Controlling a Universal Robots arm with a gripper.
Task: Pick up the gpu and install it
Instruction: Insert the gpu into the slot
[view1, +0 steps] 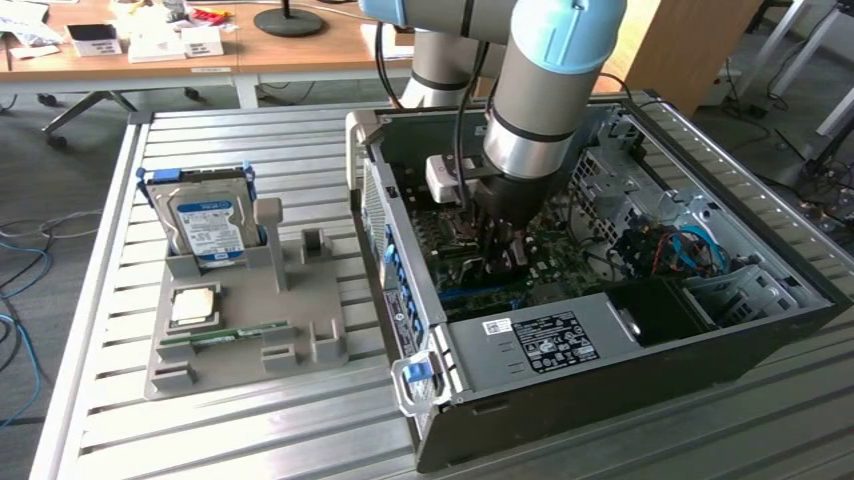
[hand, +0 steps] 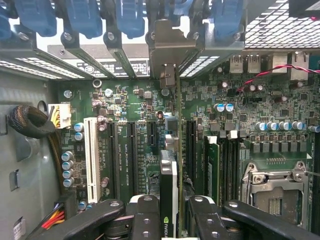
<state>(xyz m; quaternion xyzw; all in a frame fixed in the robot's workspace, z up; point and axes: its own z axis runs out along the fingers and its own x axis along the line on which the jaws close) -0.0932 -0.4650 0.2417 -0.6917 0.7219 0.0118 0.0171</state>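
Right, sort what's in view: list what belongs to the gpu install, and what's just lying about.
Belongs to the job:
- gpu, edge-on between the jaws of the gripper, above the motherboard slots
- open computer case
- motherboard

Lying about:
- hard drive, upright in the grey holder tray
- memory stick on that tray
- desk clutter behind
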